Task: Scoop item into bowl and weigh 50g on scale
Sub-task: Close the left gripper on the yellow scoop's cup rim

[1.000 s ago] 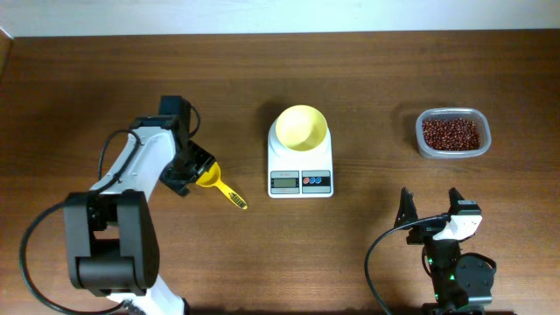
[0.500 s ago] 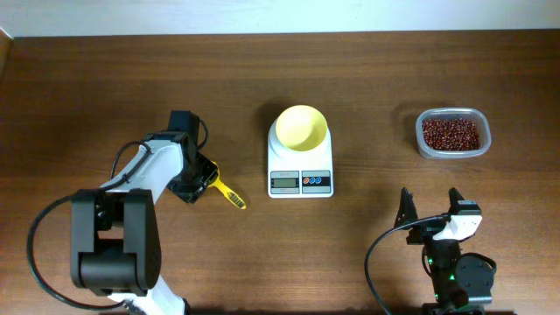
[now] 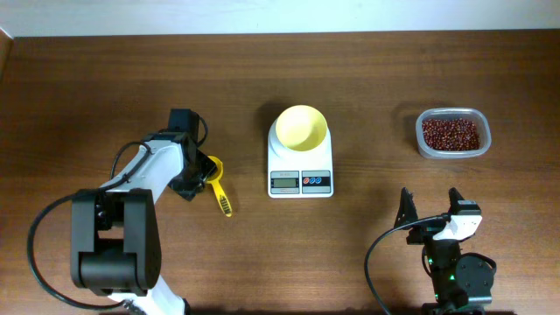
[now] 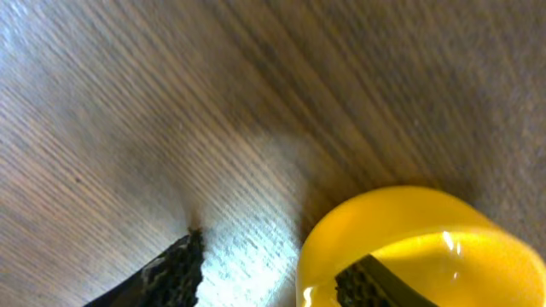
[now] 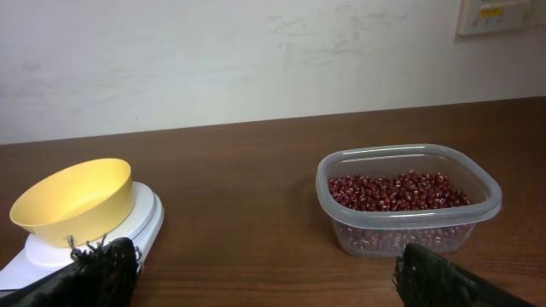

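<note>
Scoop (image 3: 220, 194) handle swung downward; left claw (image 3: 201, 174) straddles its rim, ungripped; right claw (image 3: 429, 205) wide.

The left arm (image 3: 144, 166), near the left edge of the tabletop (image 3: 289, 254), was built of white shells joined by black joints, above a broad black base block (image 3: 109, 249), with a black cable (image 3: 33, 245) looped beside it. The right arm (image 3: 451, 262), at the front edge towards the right corner, was mostly black and capped in white. The left claw (image 3: 196, 175) was fitted with black, honeycomb-textured fingers (image 4: 162, 275).
</note>
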Controlling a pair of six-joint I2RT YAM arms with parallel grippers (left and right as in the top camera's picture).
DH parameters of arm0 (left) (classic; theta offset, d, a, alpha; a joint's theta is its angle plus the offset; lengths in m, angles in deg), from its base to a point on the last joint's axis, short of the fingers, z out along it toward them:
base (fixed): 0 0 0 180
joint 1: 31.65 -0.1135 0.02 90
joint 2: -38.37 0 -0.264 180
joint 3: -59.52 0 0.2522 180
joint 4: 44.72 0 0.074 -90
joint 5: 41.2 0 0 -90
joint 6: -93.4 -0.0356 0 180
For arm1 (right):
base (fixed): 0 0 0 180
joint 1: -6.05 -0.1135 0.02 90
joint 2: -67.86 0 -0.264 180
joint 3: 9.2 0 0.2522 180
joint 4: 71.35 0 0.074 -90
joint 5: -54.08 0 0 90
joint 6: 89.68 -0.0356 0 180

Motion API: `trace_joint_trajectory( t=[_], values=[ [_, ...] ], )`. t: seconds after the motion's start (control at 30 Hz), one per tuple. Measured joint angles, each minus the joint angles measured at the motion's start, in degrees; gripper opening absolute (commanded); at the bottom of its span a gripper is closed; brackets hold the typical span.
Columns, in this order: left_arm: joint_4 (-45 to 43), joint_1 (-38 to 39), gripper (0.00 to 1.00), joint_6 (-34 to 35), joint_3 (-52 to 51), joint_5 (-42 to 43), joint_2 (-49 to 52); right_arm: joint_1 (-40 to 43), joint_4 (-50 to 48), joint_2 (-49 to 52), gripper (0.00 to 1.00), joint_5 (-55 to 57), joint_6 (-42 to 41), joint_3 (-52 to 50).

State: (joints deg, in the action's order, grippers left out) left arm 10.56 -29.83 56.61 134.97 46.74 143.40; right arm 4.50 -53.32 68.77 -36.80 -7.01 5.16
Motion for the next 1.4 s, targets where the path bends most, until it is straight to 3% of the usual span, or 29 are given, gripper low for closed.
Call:
trace_joint_trajectory(
  t=[0.2, 0.27, 0.33, 0.47, 0.63, 1.03, 1.1, 1.17, 1.23, 1.33, 1.4],
  values=[
    [-0.9, 0.0, 0.18, 0.0, 0.0, -1.2, 0.0, 0.0, 0.0, 0.0, 0.99, 0.0, 0.0, 0.0],
    [-0.9, 0.0, 0.14, 0.3, 0.0, -0.9, 0.0, 0.0, 0.0, 0.0, 0.99, 0.0, 0.0, 0.0],
    [-0.7, 0.0, 0.16, 2.7, 0.0, 0.7, 0.0, 0.0, 0.0, 0.0, 0.99, 0.0, 0.0, 0.0],
    [-0.4, 0.0, 0.38, 6.6, 0.0, 4.8, 0.0, 0.0, 0.0, 0.0, 0.99, 0.0, 0.0, 0.0],
    [0.7, 0.0, 0.5, 7.8, 0.0, 6.2, 0.0, 0.0, 0.0, 0.0, 0.99, 0.0, 0.0, 0.0],
    [0.9, 0.0, 0.61, 4.9, 2.6, 4.0, 0.0, 0.0, 0.0, 0.0, 0.99, 0.0, 0.0, 0.0],
    [0.8, 0.0, 0.58, 3.5, 3.5, 3.0, 0.0, 0.0, 0.0, 0.0, 0.99, 0.0, 0.0, 0.0],
    [0.3, 0.0, 0.45, 1.8, 3.8, 2.3, 0.0, 0.0, 0.0, 0.0, 0.99, 0.0, 0.0, 0.0],
    [0.0, 0.0, 0.4, -1.8, 3.8, 1.3, 0.0, 0.0, 0.0, 0.0, 0.99, 0.0, 0.0, 0.0],
    [0.0, 0.0, 0.35, -4.2, 3.8, 0.5, 0.0, 0.0, 0.0, 0.0, 0.99, 0.0, 0.0, 0.0],
    [-0.1, 0.0, 0.38, -4.4, 3.8, 0.3, 0.0, 0.0, 0.0, 0.0, 0.99, 0.0, 0.0, 0.0]
  ],
)
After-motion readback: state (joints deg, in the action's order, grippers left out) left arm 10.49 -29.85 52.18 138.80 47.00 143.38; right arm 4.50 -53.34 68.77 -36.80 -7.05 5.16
